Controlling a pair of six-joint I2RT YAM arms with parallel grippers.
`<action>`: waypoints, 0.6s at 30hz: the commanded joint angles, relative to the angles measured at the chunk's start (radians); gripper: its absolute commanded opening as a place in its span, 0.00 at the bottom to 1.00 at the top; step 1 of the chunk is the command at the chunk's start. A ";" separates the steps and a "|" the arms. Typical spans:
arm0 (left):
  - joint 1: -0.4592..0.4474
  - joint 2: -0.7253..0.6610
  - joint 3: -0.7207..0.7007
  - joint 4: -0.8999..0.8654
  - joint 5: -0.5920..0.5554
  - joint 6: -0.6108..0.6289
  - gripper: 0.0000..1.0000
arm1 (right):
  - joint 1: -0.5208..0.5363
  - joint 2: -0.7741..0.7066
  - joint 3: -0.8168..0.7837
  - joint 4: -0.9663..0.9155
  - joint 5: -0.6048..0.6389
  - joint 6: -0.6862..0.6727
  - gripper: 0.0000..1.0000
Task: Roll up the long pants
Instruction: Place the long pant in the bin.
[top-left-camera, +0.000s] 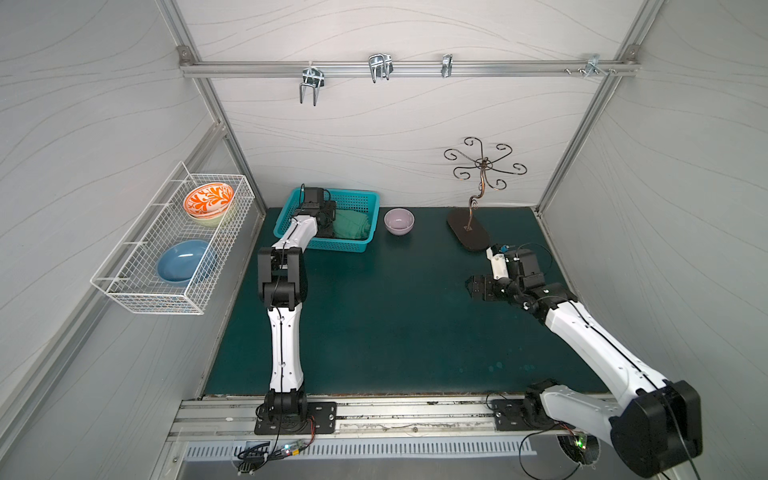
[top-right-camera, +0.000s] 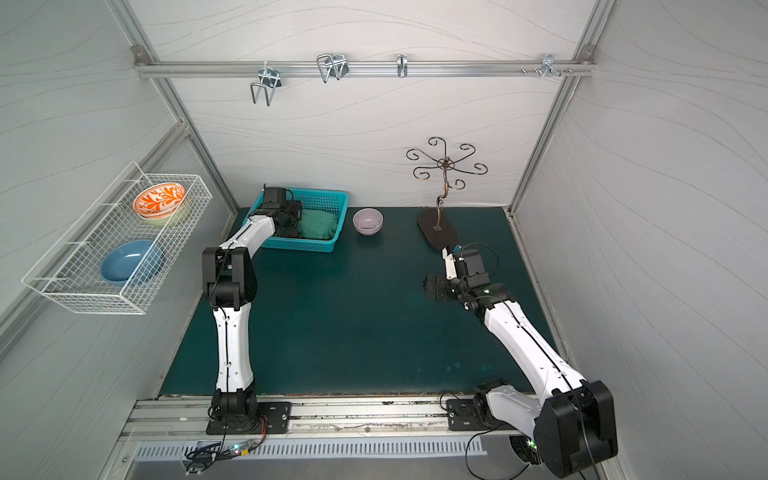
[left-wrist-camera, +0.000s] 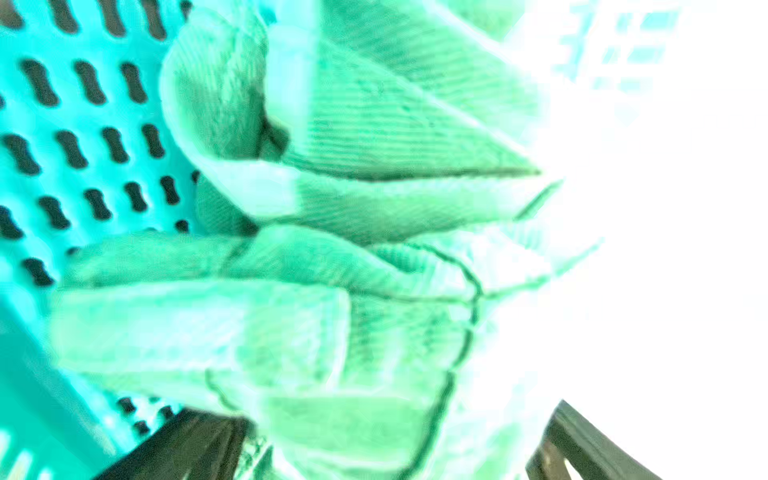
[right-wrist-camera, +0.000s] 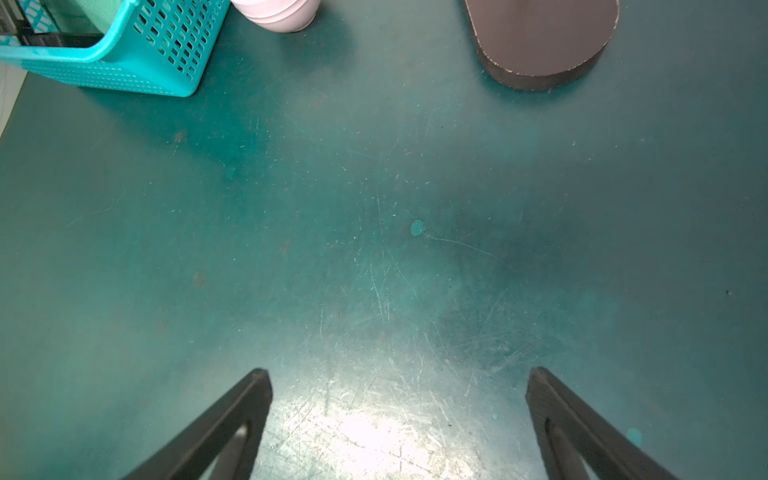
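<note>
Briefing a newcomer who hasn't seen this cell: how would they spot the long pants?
On the dark teal mat, look to the far left corner for the turquoise perforated basket. The long pants are the bundled mid-green cloth inside it, soft and wrinkled, unlike the hard lilac bowl beside the basket.

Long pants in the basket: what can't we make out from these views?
- Both top views: the left arm covers part of the long pants in the basket; roll state unclear.
- Left wrist view: glare whites out one side of the pants; left gripper cut by the frame edge, contact unclear.
- Right wrist view: pink bowl and stand base cut by the edge.
</note>
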 joint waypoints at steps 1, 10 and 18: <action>-0.002 -0.100 -0.027 -0.076 -0.044 -0.020 1.00 | -0.006 -0.040 -0.005 -0.001 0.015 -0.008 0.99; -0.002 -0.260 -0.113 -0.176 -0.110 0.011 1.00 | -0.007 -0.099 -0.042 0.004 0.008 0.001 0.99; -0.019 -0.454 -0.228 -0.240 -0.190 0.155 1.00 | -0.008 -0.142 -0.052 0.008 0.019 0.021 0.99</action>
